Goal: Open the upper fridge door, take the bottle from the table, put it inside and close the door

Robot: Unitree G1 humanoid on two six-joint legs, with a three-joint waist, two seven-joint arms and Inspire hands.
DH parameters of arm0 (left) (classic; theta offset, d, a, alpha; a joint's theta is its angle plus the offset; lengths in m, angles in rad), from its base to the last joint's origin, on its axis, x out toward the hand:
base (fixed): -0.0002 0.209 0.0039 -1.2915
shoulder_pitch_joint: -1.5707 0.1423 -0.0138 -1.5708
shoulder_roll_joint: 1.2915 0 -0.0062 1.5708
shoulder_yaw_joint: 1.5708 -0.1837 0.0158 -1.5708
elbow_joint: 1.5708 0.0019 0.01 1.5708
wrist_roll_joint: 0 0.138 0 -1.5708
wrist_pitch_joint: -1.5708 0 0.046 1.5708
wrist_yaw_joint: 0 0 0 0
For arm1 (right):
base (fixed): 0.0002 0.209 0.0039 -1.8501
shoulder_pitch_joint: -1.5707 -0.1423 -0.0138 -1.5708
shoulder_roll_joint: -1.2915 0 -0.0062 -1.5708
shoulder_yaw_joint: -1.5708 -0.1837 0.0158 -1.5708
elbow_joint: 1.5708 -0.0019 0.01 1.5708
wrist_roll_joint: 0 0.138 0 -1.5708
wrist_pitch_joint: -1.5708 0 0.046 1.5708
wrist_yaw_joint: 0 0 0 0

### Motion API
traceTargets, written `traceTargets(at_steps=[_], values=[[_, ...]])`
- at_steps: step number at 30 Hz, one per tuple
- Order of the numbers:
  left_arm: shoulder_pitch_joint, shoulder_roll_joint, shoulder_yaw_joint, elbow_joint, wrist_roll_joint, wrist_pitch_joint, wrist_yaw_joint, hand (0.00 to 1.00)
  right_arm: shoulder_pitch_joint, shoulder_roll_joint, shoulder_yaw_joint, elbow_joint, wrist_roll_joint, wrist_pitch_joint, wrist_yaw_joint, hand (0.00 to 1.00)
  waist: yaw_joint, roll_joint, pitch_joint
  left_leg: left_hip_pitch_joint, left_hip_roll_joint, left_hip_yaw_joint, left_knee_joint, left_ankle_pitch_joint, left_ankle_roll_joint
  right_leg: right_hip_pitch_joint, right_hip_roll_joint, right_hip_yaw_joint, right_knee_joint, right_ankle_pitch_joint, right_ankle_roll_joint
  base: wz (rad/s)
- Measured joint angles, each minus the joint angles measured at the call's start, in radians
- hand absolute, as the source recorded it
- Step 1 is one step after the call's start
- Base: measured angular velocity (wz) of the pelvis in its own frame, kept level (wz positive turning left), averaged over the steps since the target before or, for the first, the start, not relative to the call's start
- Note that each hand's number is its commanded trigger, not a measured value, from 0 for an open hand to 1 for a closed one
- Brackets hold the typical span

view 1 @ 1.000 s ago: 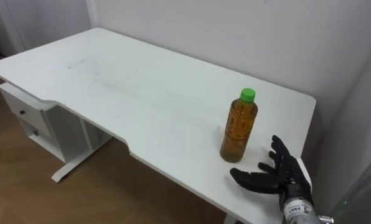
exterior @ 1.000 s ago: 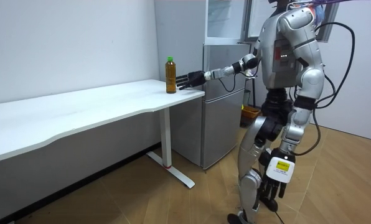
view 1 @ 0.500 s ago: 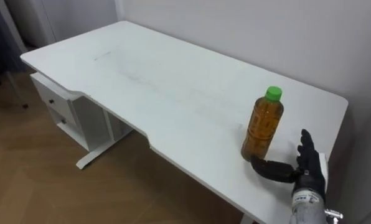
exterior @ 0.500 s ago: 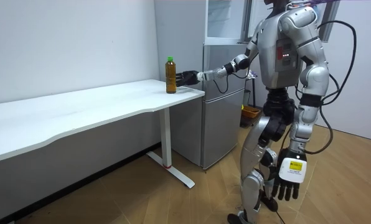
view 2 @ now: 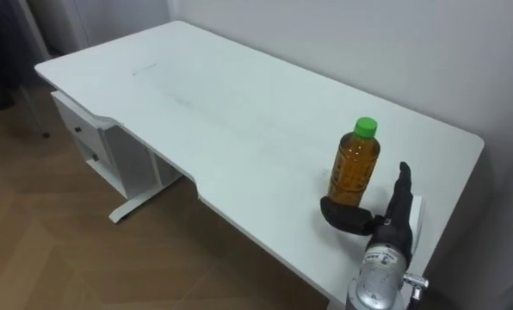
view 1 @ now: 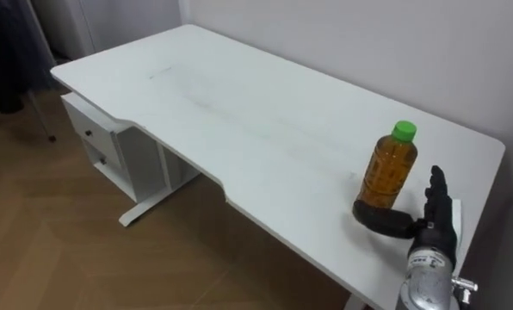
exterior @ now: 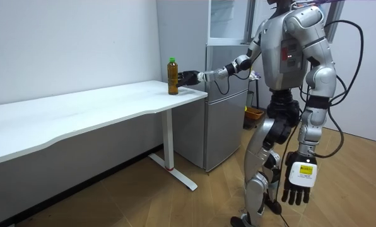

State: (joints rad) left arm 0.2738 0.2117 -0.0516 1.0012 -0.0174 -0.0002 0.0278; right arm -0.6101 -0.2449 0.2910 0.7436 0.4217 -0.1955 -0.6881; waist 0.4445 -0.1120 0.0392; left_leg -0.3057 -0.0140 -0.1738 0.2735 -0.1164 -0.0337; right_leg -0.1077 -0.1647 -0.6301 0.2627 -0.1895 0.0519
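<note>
Room view: the robot stands on the wooden floor beside the tall grey fridge (exterior: 228,104), at the right end of the long white table (exterior: 81,110). Its right arm is stretched out over the table's corner. A small drawer unit (view 1: 100,145) sits under the table's far left end.

The bottle (view 1: 386,174), amber with a green cap (view 1: 404,131), stands upright near the table's right end. The left hand (exterior: 298,184) hangs idle by the robot's leg, fingers relaxed.

The right hand (view 1: 426,226) is at the bottle's base and spread wide. Its thumb (view 1: 379,219) reaches across the near side of the base, and its fingers (view 1: 435,191) stand straight up just to the right of the bottle, not yet closed on it.

This looks like the grasping step. The next move calls for the fingers to wrap the bottle firmly, low on its body, without tipping it. After that the robot would lift it and turn to the fridge's upper compartment (exterior: 229,19).
</note>
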Motion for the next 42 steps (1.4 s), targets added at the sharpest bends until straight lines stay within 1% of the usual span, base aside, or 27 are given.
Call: traceTargets(at_steps=[3, 4, 7, 10, 16, 20, 22, 24, 32, 34, 38, 42], values=[[0.000, 0.010, 0.002, 0.002, -0.038, -0.006, 0.003, 0.00, -0.004, 0.000, 0.000, -0.009, -0.001, -0.004, -0.022, 0.00, 0.005, -0.003, -0.0017, -0.014, 0.000, -0.004, -0.001, 0.004, -0.001, -0.015, -0.002, -0.003, 0.010, 0.000, 0.000, 0.04], [0.000, 0.011, 0.002, 0.002, -0.049, -0.007, 0.004, 0.00, -0.009, 0.000, 0.001, -0.009, -0.001, -0.006, -0.030, 0.00, 0.005, -0.004, -0.0010, -0.015, -0.001, -0.004, 0.000, 0.008, -0.001, -0.018, -0.004, -0.004, 0.010, 0.000, 0.000, 0.03], [0.000, 0.012, 0.002, 0.001, -0.076, -0.008, 0.008, 0.00, -0.011, 0.000, 0.001, -0.009, -0.001, -0.021, -0.041, 0.00, 0.004, -0.005, -0.0010, -0.014, -0.004, -0.007, 0.000, 0.009, 0.000, -0.015, -0.005, -0.006, 0.010, 0.000, 0.000, 0.05], [0.000, 0.012, 0.001, 0.003, -0.109, -0.011, 0.012, 0.00, -0.013, 0.000, 0.001, -0.009, 0.000, -0.024, -0.058, 0.00, 0.004, -0.005, -0.0010, -0.015, -0.003, -0.007, 0.000, 0.010, 0.000, -0.015, -0.005, -0.008, 0.010, 0.000, 0.000, 0.01], [0.000, 0.012, -0.001, 0.012, -0.110, -0.022, 0.013, 0.00, -0.013, 0.000, 0.003, -0.009, 0.000, -0.026, -0.067, 0.00, 0.004, -0.006, -0.0001, -0.015, -0.004, -0.007, -0.001, 0.009, 0.000, -0.015, -0.005, -0.010, 0.010, 0.000, 0.000, 0.00], [0.000, 0.012, -0.009, 0.020, -0.111, -0.029, 0.013, 0.00, -0.013, 0.000, 0.009, -0.009, 0.006, -0.029, -0.070, 0.00, 0.005, -0.009, 0.0029, -0.015, -0.004, -0.007, -0.001, 0.010, 0.000, -0.015, -0.005, -0.010, 0.010, 0.000, 0.000, 0.00], [0.000, 0.012, -0.010, 0.021, -0.110, -0.030, 0.013, 0.00, -0.013, 0.000, 0.022, -0.008, 0.008, -0.031, -0.059, 0.00, 0.007, -0.012, 0.0070, -0.016, -0.004, -0.007, -0.001, 0.009, 0.000, -0.016, -0.005, -0.010, 0.011, 0.000, 0.000, 0.00], [0.000, 0.013, -0.010, 0.020, -0.110, -0.030, 0.013, 0.00, -0.013, 0.000, 0.031, -0.007, 0.008, -0.031, -0.049, 0.00, 0.009, -0.013, 0.0084, -0.017, -0.004, -0.007, 0.000, 0.009, 0.000, -0.016, -0.006, -0.010, 0.011, 0.000, 0.000, 0.00], [-0.001, 0.030, -0.014, 0.013, -0.110, -0.035, 0.013, 0.00, -0.016, 0.000, 0.037, 0.047, 0.085, -0.032, 0.015, 0.00, 0.026, -0.014, 0.0091, -0.019, -0.005, -0.010, 0.000, 0.009, 0.000, -0.016, -0.006, -0.015, 0.010, 0.000, 0.000, 0.01], [-0.001, 0.035, -0.014, 0.013, -0.110, -0.035, 0.011, 0.00, -0.026, -0.002, 0.037, 0.083, 0.086, -0.031, 0.018, 0.00, 0.026, -0.016, 0.0099, -0.025, -0.008, -0.021, 0.001, 0.010, -0.001, -0.016, -0.006, -0.025, 0.010, 0.000, 0.000, 0.12], [-0.001, 0.037, -0.015, 0.013, -0.111, -0.035, 0.010, 0.00, -0.049, -0.006, 0.038, 0.112, 0.091, -0.032, 0.026, 0.00, 0.026, -0.017, 0.0108, -0.030, -0.013, -0.030, 0.000, 0.013, 0.000, -0.016, -0.008, -0.032, 0.009, -0.001, 0.002, 0.08], [-0.001, 0.038, -0.015, 0.014, -0.110, -0.035, 0.009, 0.00, -0.058, -0.007, 0.038, 0.127, 0.096, -0.032, 0.035, 0.00, 0.027, -0.021, 0.0133, -0.033, -0.015, -0.033, 0.001, 0.013, 0.000, -0.015, -0.008, -0.036, 0.009, -0.001, 0.002, 0.02]])
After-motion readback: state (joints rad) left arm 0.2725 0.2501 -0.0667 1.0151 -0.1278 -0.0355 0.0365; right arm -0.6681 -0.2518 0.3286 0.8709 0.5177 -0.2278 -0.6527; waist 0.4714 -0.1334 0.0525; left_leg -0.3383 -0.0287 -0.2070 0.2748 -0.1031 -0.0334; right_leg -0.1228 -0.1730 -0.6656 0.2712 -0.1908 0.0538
